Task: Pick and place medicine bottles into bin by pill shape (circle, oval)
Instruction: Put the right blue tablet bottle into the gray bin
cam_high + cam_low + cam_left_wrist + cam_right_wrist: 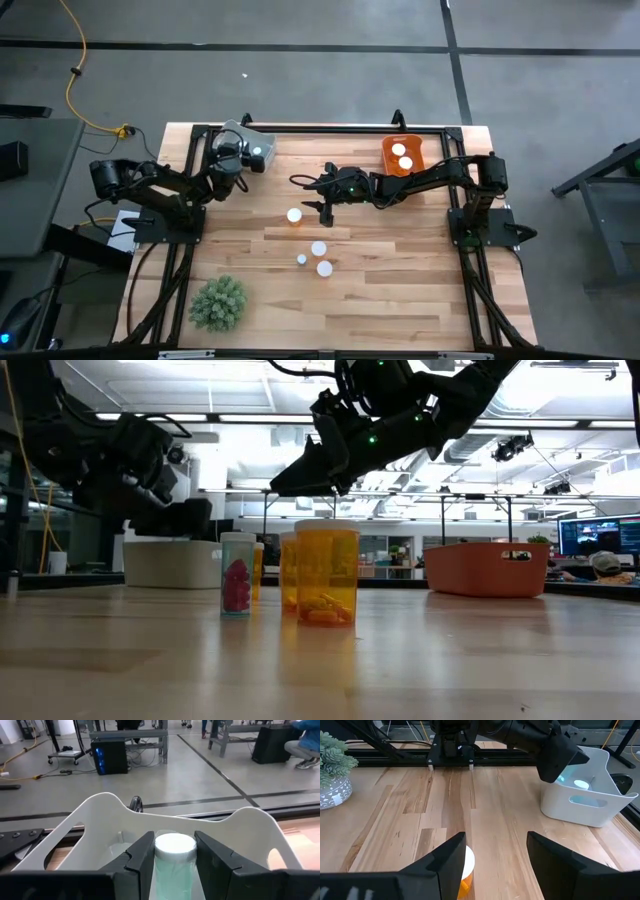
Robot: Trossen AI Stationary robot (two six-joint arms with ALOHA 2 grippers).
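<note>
My left gripper point(174, 865) is over the white bin point(100, 815) at the table's far left, shut on a medicine bottle with a white cap point(175, 845) and a pale body. My right gripper point(495, 865) is open and empty over mid-table point(325, 206), above the bottles point(310, 478). An amber bottle point(466, 867) stands just outside one finger, on the table point(294, 215). Three more white-capped bottles point(318, 248) stand nearer the front. In the low view a large amber bottle point(327, 575) and a clear one with pink pills point(238, 572) stand upright. My left gripper pinches the bottle between its two fingers point(142, 857), on the sides of its body just below the cap point(172, 867). The bottle is lifted clear, above the inside of the white bin, with its cap up.
An orange bin point(403, 155) at the far right holds two white-capped bottles. A white cap point(581, 784) shows inside the white bin point(580, 795). A green spiky plant ball point(218, 302) sits at the front left. Bare wood lies at the front right.
</note>
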